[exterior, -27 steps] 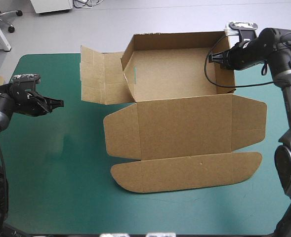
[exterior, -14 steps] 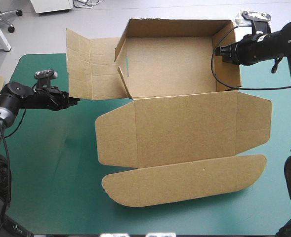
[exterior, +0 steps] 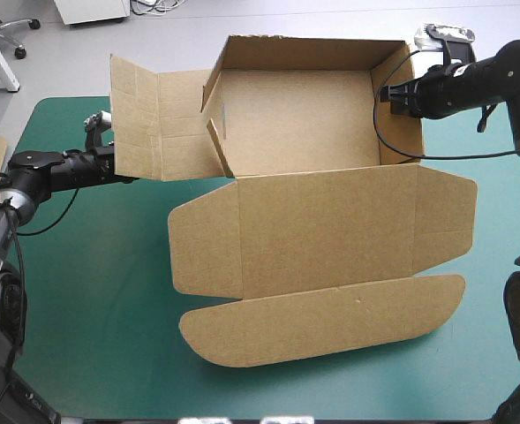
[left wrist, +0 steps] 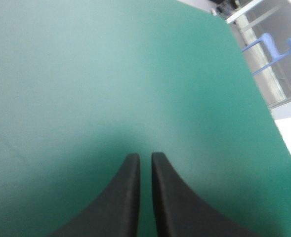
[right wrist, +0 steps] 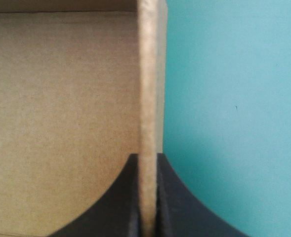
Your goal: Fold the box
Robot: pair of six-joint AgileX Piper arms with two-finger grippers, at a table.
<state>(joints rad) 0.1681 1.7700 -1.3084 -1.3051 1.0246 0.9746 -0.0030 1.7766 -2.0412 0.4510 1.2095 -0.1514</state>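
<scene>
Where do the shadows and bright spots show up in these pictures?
High view: even light, the box throwing only a faint soft shadow on the teal-green cover along its lid's near edge. Left wrist view: a pale sheen on the cover, with a darker patch around the left gripper. Right wrist view: the wall edge clamped in the right gripper is lit pale, with no clear shadow.

The box (exterior: 312, 221) is plain brown, the counter (exterior: 92, 291) cover plain teal-green, left gripper (left wrist: 145, 155) and right gripper (right wrist: 146, 155) black.
</scene>
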